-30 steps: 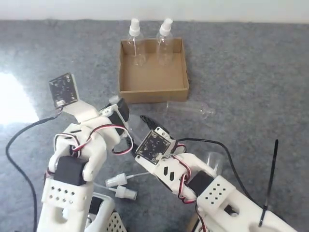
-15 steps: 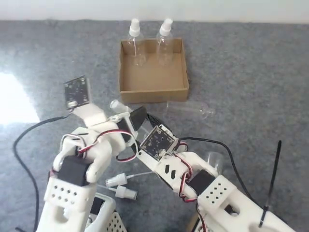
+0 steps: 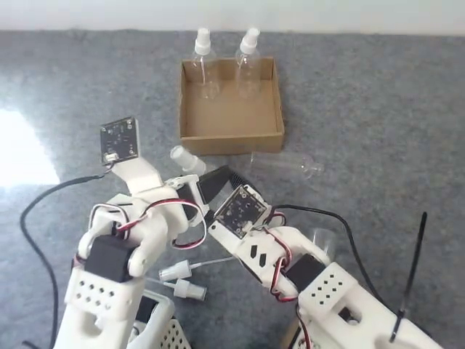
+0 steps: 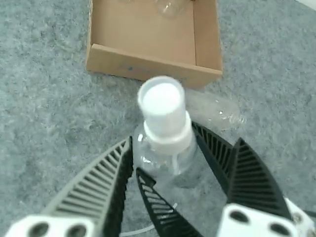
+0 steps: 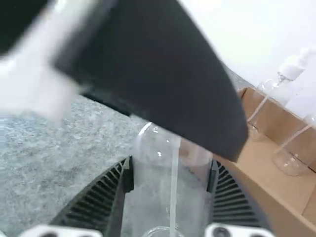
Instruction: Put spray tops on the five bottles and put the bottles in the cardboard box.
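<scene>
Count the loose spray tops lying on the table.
2. The farther spray top lies on the table beside the left arm; the nearer spray top lies right next to it. Others may be hidden.

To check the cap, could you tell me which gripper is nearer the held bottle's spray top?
Left. The left gripper is open at the bottle just below the spray top; the right gripper holds its body lower down.

Two capped bottles [image 3: 205,71] stand in the cardboard box [image 3: 231,142].
</scene>
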Available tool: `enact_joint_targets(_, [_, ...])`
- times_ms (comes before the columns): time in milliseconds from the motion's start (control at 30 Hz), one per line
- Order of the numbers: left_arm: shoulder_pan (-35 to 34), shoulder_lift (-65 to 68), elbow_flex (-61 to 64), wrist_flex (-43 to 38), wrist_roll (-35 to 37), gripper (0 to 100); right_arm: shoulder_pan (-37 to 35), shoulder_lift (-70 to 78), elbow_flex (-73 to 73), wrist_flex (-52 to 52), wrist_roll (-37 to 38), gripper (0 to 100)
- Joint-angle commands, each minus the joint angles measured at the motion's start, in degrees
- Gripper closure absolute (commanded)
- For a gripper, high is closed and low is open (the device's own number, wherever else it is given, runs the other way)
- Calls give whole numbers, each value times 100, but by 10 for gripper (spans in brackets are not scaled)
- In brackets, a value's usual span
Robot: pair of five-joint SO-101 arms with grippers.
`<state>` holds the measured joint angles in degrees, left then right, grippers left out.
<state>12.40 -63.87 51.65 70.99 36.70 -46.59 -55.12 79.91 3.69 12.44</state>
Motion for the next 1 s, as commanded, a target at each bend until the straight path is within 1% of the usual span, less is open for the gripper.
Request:
enact_joint_targets(0, [-26, -114, -611, 281, -79, 706, 215, -163, -53, -66, -70, 859])
enact_joint_targets(133, [-53, -114, -875, 501, -70, 706, 215, -163, -53, -66, -70, 859])
enact_joint_targets(333, [-993, -114, -1376, 492, -97, 706, 215, -163, -53, -66, -70, 859])
enact_joint_targets(467, [-1424, -114, -1631, 492, -97, 706, 215, -189, -53, -66, -70, 859])
enact_joint_targets(833, [-2277, -114, -1613, 492, -79, 708, 215, -207, -105, -66, -70, 859])
enact_joint_targets(967, [-2418, -114, -1446, 448, -79, 707, 215, -215, -105, -75, -70, 859])
